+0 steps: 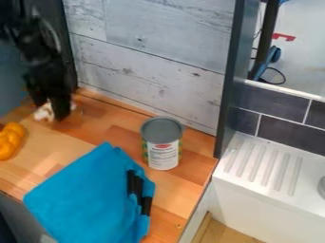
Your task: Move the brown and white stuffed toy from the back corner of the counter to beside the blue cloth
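The black gripper hangs at the upper left, low over the back left corner of the wooden counter. Right at its lower end is a small white and brown object, partly hidden by the gripper; whether it is held cannot be made out. To the front left of it lies a yellow-orange twisted object, cut off by the view's edge. A can with a grey top and a white label stands upright right of centre. A blue cloth lies folded at the front, with black strips on its right side.
A whitewashed wood panel rises behind the counter. On the right, past a dark upright post, are a white ribbed sink drainer and dark tiles.
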Tool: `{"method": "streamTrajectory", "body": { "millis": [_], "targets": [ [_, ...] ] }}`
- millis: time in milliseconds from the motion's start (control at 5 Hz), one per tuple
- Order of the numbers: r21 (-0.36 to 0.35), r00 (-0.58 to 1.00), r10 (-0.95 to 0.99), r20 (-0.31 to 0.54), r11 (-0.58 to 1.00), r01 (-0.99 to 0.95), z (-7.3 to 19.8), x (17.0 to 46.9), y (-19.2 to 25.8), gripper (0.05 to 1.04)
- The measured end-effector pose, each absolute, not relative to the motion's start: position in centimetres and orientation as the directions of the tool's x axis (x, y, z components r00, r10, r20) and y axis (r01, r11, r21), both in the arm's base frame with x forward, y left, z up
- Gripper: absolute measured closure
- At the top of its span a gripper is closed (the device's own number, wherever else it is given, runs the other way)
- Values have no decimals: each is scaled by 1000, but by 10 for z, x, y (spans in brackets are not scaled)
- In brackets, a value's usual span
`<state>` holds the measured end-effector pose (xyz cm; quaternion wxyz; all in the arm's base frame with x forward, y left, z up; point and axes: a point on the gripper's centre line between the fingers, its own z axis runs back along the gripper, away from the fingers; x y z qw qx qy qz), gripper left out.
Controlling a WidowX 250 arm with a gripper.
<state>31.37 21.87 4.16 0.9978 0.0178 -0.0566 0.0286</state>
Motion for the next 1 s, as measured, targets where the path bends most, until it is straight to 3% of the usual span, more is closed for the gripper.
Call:
{"method": "streamTrajectory", "body": {
  "millis": [200,600,800,1000],
  "targets": [
    [84,992,87,88,992,-94,54,288,210,455],
    [2,998,60,-16,998,-60,38,250,177,455],
    [9,997,-6,-74,1000,7,25,238,161,455],
    [24,997,-5,-71,1000,7,26,238,165,455]
  ]
}}
